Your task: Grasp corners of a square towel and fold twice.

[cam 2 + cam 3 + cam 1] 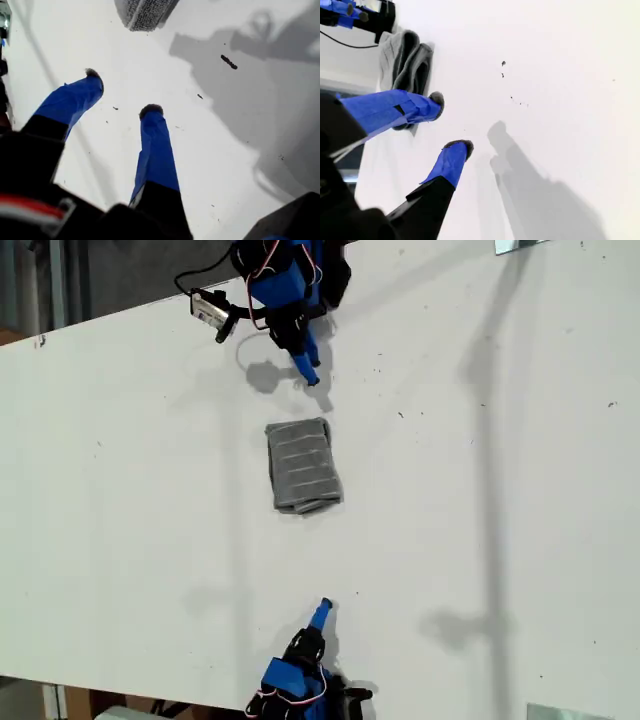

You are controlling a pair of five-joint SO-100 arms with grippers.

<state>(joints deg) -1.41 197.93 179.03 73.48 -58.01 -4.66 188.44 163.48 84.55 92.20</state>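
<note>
On table (120, 490) | towel (303, 465) folded | both tools spread, empty, clear of cloth

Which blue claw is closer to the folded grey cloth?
My second gripper, at the exterior view's top; my first gripper sits farther from the towel.

I see a broad white table (480, 540) filling nearly the whole exterior view, its surface marked by small dark specks (229, 62) and soft grey shadows. A black cable (205, 270) loops over the table's far edge near the top of the exterior view. At that view's bottom right corner a pale metallic plate (565, 712) pokes in, a similar shiny piece (520, 245) sits at the top right edge, and dim floor (100, 275) shows beyond the table at the top left.
</note>
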